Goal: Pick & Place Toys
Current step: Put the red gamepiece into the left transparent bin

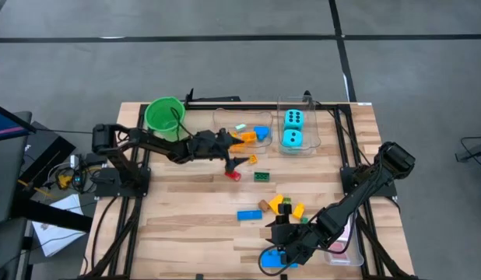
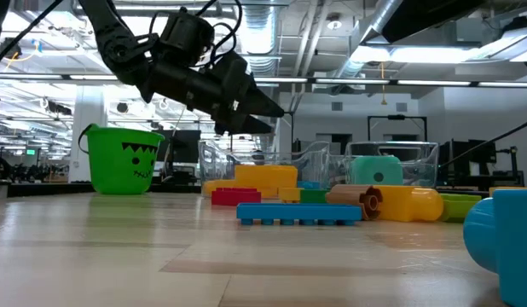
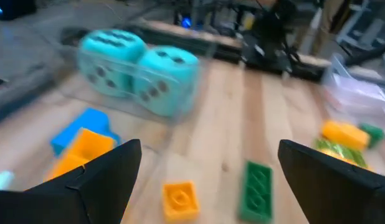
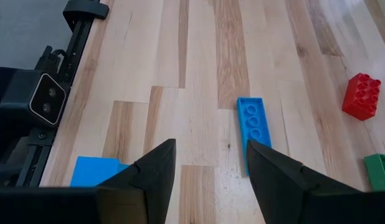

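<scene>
Left gripper [image 1: 234, 161], jaws wide and empty, hangs beside the clear tub [image 1: 242, 134], seemingly positioned for sorting blocks; right gripper [image 1: 286, 233], half-open, empty, hovers low over the desk [image 1: 186, 210].

Your two cyan plastic dice [image 1: 293, 129] carry black dots; green plastic bucket [image 2: 120, 159] upper left shows a black face pattern; long flat brick [image 4: 253, 132] is blue.
</scene>
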